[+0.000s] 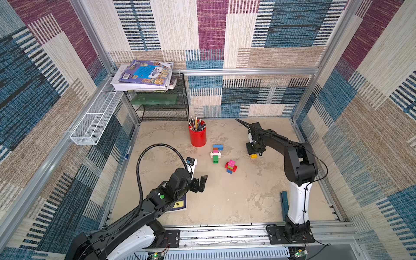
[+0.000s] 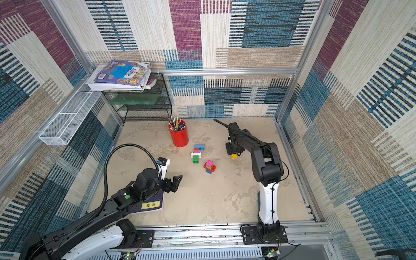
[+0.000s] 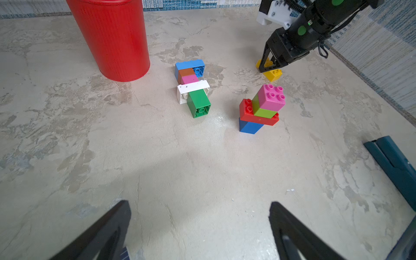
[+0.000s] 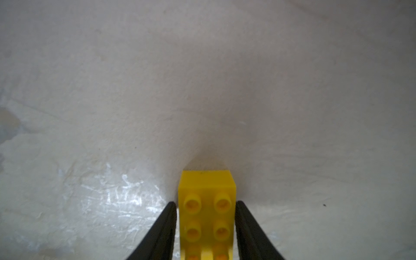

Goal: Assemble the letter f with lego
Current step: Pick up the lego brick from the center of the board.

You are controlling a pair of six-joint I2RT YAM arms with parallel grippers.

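Straddling the yellow brick (image 4: 207, 183) at lower centre of the wrist frame, the right pincer (image 4: 204, 203) has its jaws narrowed to the brick's sides; a firm hold is not certain.

Risk: the brick twists or slips on lifting, since the tips reach only part-way along its smooth sides.

Left pincer (image 3: 200, 203): wide open, empty.

Lego: a blue-brown-pink-white-green flat row (image 1: 215, 155) mid-frame; a blue-red-lime-pink stack (image 1: 231, 167) just lower right, upright.

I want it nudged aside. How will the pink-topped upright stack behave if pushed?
The stack stands on one small blue brick with the red brick overhanging, so a high push probably tips it. Bricks look pressed together, so it likely moves as one stiff piece.
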